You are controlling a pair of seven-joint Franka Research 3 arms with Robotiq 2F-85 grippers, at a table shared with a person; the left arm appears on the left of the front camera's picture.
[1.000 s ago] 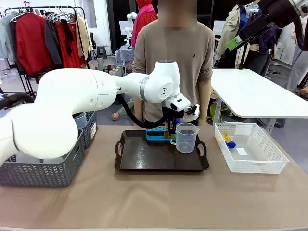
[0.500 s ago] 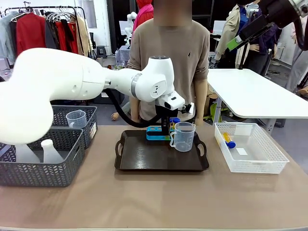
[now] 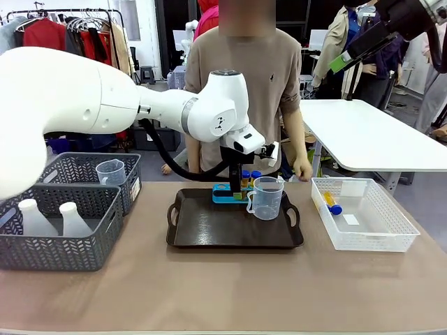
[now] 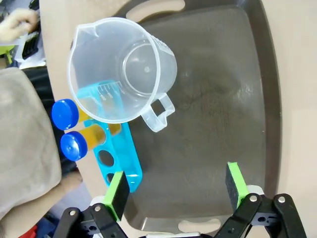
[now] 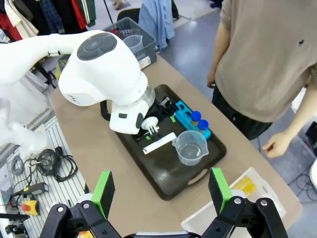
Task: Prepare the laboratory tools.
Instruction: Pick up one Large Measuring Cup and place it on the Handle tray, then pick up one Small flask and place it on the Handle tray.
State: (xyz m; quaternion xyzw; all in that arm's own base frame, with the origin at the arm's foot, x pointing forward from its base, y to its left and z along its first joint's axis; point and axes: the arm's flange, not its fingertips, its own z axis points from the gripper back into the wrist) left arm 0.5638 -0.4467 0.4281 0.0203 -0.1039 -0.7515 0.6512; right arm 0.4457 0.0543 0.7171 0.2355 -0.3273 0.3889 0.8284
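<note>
Left gripper [image 4: 176, 178] hangs over the dark brown tray [image 4: 218, 99] with its jaws spread wide and nothing between them. Right gripper [image 5: 161, 188] is also wide open and empty, parked high up to the right of the tray.

The clear measuring beaker [image 4: 121, 69] stands upright on the tray near its far right corner, touching or just beside the small blue rack [image 4: 130, 168] at the tray's far edge. Two yellow-orange tubes [image 4: 73, 146] with blue caps stand in that rack. One more tube [image 3: 332, 203] lies in the white basket [image 3: 391, 223] right of the tray. Two white flasks [image 3: 31, 216] stand in the grey basket [image 3: 63, 251] left of the tray.

My read on handling: the beaker is thin, smooth plastic, empty, so light and tippy, and the wall probably flexes if squeezed. I'd pinch the rim or the loop handle. The tubes are slim, round and slick, so grab just below the cap and pull straight up. The flasks are cone-shaped, so the neck is the only sane grip.
</note>
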